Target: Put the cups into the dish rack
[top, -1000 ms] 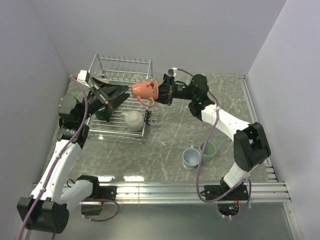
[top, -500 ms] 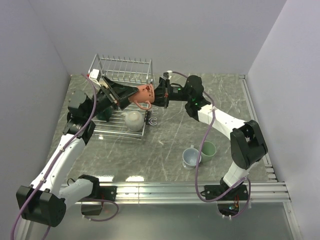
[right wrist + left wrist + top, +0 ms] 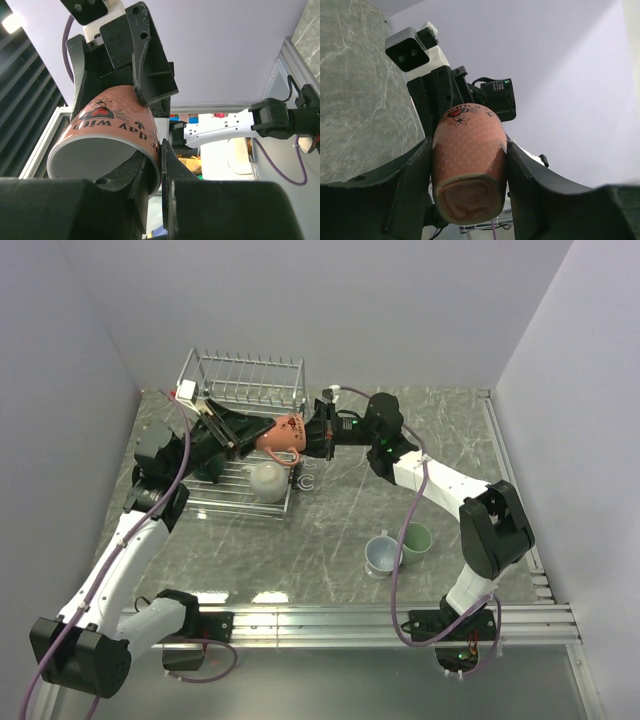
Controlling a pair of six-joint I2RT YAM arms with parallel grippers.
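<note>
A red-brown cup (image 3: 283,432) with a white inside hangs on its side above the right part of the dish rack (image 3: 240,380), handle pointing down. My right gripper (image 3: 312,437) is shut on its rim, one finger inside and one outside (image 3: 159,162). My left gripper (image 3: 262,430) comes from the other end, and its two fingers press the sides of the cup's body (image 3: 467,165) near the base. A cream cup (image 3: 267,480) stands in the rack's front right corner. On the table lie a light blue-grey cup (image 3: 380,555) and a pale green cup (image 3: 416,539).
The rack stands at the back left against the wall, its raised row of tines (image 3: 250,368) along the far side. Both arms meet above its right edge. A metal rail (image 3: 400,618) runs along the near edge of the table.
My right gripper held the red-brown cup over the rack. My left gripper moved a little closer to it and its jaws closed in from wide open onto the cup's body.
</note>
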